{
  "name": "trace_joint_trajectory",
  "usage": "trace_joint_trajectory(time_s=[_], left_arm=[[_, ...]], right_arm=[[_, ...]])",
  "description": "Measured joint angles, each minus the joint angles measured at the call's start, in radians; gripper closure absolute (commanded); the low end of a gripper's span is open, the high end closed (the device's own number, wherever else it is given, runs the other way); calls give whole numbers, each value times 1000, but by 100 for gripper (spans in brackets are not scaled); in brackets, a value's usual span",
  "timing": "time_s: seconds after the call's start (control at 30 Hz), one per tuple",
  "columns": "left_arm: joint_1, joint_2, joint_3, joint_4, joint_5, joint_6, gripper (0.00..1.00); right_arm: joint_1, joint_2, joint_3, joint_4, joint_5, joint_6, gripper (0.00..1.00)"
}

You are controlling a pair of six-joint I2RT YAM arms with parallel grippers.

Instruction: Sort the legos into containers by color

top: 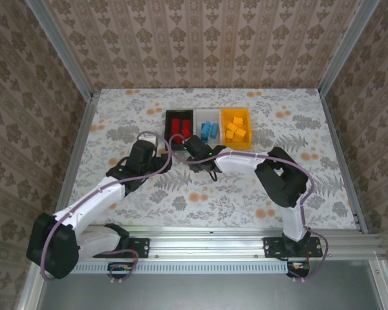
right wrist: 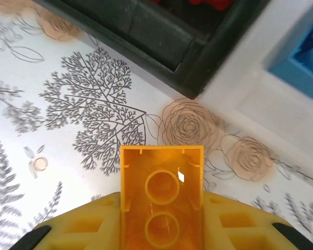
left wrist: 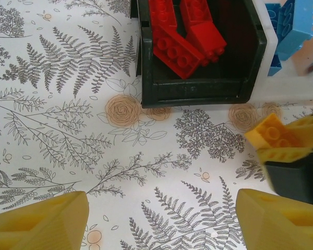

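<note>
Right gripper [right wrist: 161,221] is clamped on an orange-yellow brick [right wrist: 161,182], low over the table at the black bin's [right wrist: 146,31] near corner. My read: the pick is done and the carry is next. Lift clear of the rims, then go to 1–2 o'clock in the top view, past the white bin [right wrist: 245,78], to the orange-yellow bin [top: 236,146]. The right forearm runs toward 9 o'clock from its elbow. Left gripper [left wrist: 161,224], jaws apart and empty, hovers at 9 o'clock of it.

likely lab: aluminium frame [top: 59,45], wallpapered walls [top: 200,39]
</note>
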Motion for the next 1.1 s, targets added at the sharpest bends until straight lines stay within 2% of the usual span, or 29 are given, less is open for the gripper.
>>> trace_joint_trajectory(time_s=[0.23,0.43,0.6,0.7,0.87,0.97,1.1], left_arm=[[0,34,1,22,20,0,24],[-2,101,34,37,65,-8,21],[-31,146,63,69,86,-17,17],[-49,190,92,71,92,-15,12],[-72,225,114,69,85,-14,3],[-87,223,114,68,80,-15,1],[-93,219,114,55,69,-15,1]], right_arm=[[-31,-169,-29,-3,3,-2,70],[-181,-230,-29,-2,23,-8,70],[-340,-197,8,-20,24,1,69],[-392,-138,69,-24,17,0,68],[-431,-48,142,-55,-11,-1,65],[-446,-5,180,-77,-29,-1,65],[-455,39,207,-92,-53,0,55]])
